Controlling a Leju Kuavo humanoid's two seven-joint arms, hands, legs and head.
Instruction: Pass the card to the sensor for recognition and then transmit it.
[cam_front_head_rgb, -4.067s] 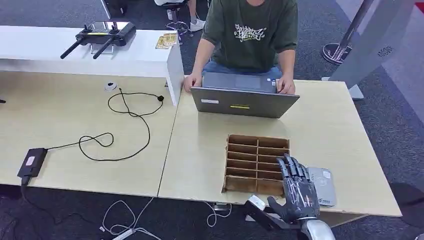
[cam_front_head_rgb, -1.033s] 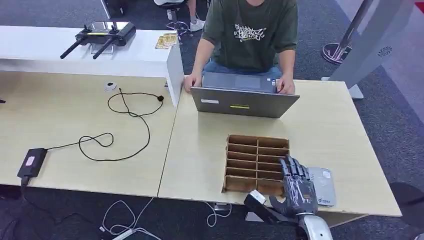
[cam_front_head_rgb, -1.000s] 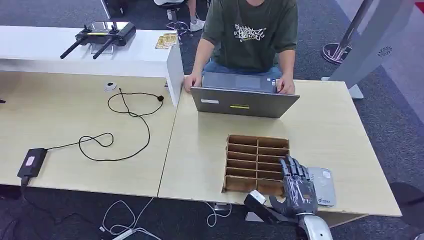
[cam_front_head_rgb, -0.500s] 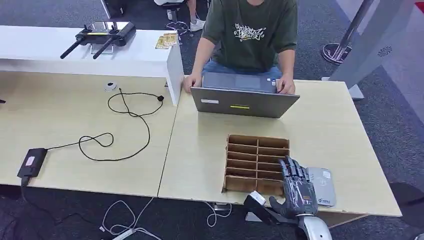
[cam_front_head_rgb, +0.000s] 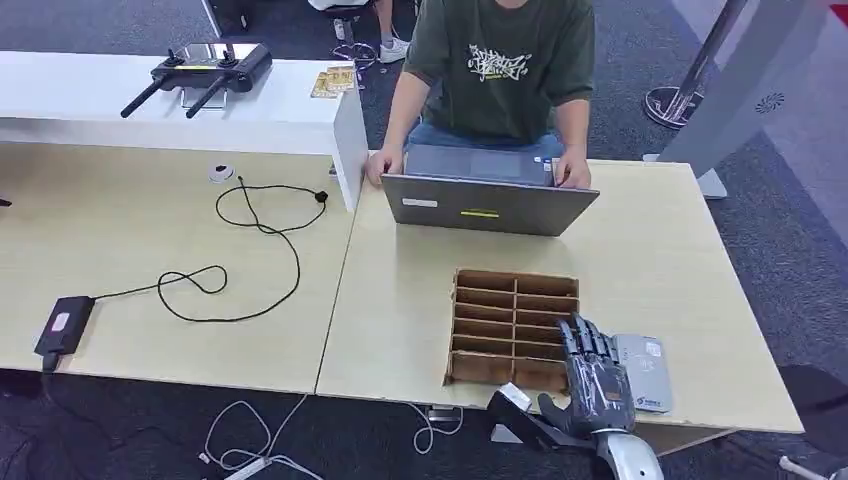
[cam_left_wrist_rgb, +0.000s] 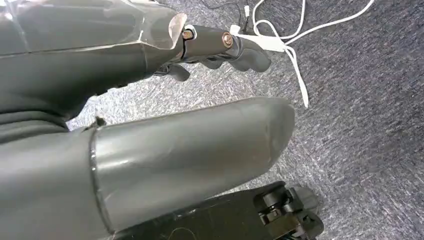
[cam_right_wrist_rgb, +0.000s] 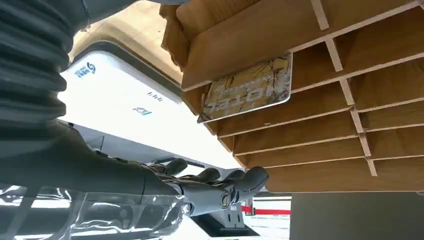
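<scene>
Brown wooden divider tray (cam_front_head_rgb: 515, 327) sits on the pale table (cam_front_head_rgb: 660, 250), the grey-white sensor pad (cam_front_head_rgb: 645, 372) just beside it on the robot's right. Right hand (cam_front_head_rgb: 597, 378) is over the tray's near right corner and the pad's edge, fingers extended and slightly apart, nothing in them as far as the head view and right wrist view show. The card (cam_right_wrist_rgb: 250, 90), yellowish with a printed pattern, stands tilted in one of the tray's compartments, untouched; the right wrist view does not make clear which one. Left hand (cam_left_wrist_rgb: 220, 45) hangs low over grey carpet, fingers extended, holding nothing. A person is seated at the laptop (cam_front_head_rgb: 487, 203) across the table.

Progress, judged: very early. Card not yet grasped, not yet presented to the pad, not yet handed on. All steps remain.
</scene>
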